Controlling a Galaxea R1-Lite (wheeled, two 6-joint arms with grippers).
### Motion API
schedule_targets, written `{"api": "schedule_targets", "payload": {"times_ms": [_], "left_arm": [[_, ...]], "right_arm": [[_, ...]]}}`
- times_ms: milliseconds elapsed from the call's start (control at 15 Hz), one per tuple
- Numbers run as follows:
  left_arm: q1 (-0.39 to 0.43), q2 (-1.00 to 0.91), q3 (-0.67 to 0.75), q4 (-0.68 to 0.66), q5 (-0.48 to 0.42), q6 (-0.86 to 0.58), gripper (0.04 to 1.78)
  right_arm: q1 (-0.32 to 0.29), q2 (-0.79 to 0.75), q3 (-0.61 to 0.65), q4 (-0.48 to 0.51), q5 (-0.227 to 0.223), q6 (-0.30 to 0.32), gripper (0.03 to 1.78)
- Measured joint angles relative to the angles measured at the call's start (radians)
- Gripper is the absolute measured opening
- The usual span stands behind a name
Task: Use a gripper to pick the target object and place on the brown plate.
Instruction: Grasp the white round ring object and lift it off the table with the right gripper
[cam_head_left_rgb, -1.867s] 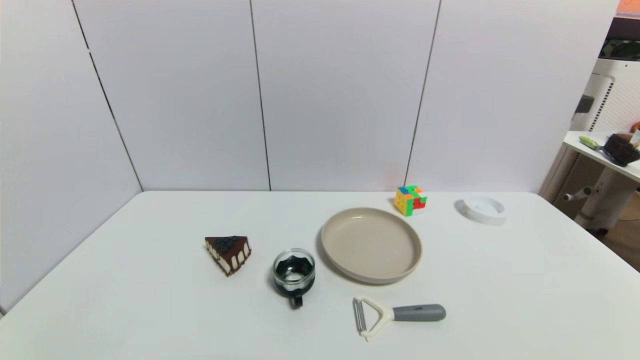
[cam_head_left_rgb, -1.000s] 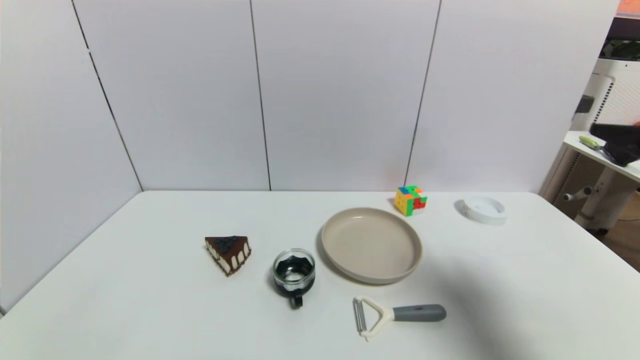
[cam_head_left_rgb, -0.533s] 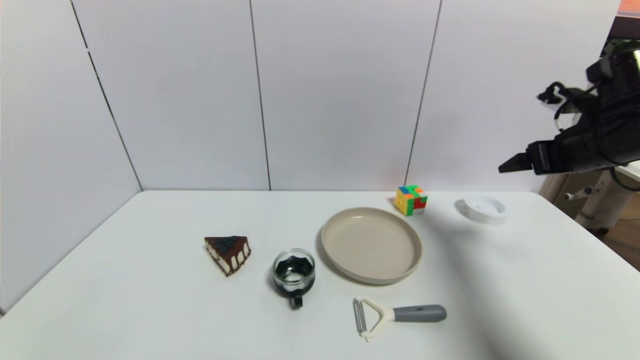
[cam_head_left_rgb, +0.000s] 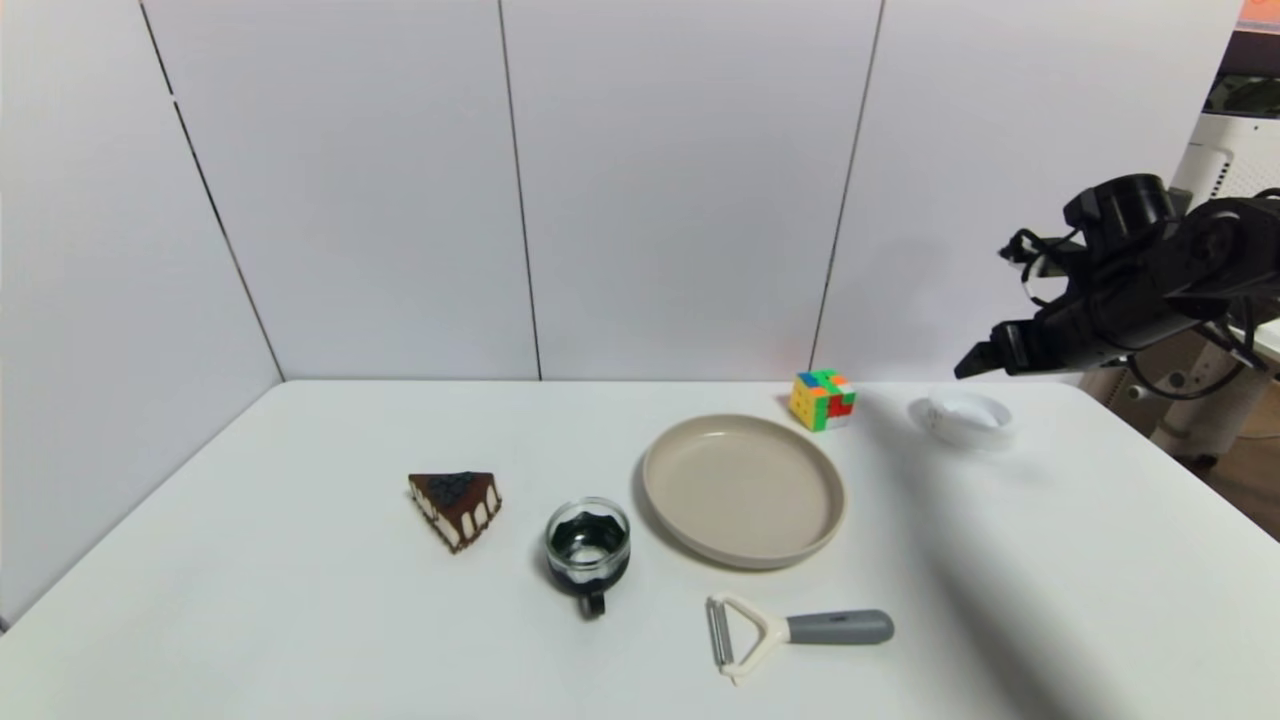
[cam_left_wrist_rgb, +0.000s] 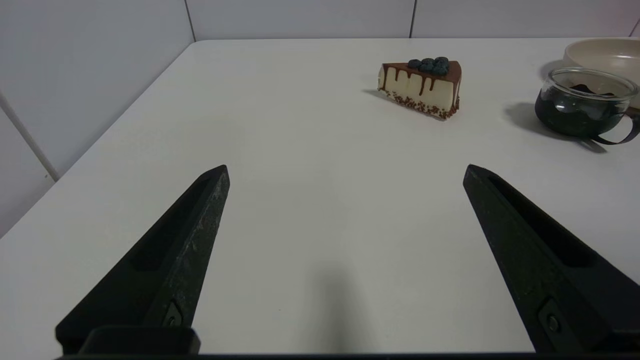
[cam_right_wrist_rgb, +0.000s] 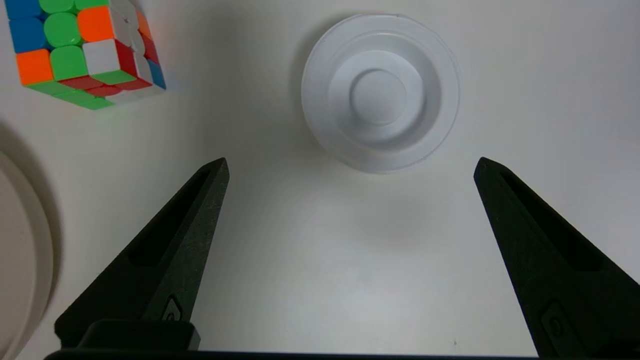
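right tool (cam_right_wrist_rgb: 350, 165) spread wide above white disc (cam_head_left_rgb: 966, 418), lined up to drop | disc on worktop (cam_head_left_rgb: 300, 600), plate's (cam_head_left_rgb: 743, 490) 2 o'clock | left tool (cam_left_wrist_rgb: 345, 167) open, parked

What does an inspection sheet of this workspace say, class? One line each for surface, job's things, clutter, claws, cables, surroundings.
Surface: white table, nothing spilled.
Job's things: white disc flat on the table at far right; plate holding nothing, mid-table.
Clutter: cube between plate and disc; cake slice; glass cup; peeler near the front edge.
Claws: right claw open, in the air near the disc, not touching it; left claw open, low over bare table, idle.
Cables: black loops on the right arm.
Surroundings: white wall panels; other furniture at right.
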Motion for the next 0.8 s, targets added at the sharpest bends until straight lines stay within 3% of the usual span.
{"api": "schedule_targets", "payload": {"times_ms": [800], "left_arm": [[0.000,0.000,0.000,0.000,0.000,0.000,1.69]], "right_arm": [[0.004,0.203,-0.176,0.041,0.004,-0.005,1.69]]}}
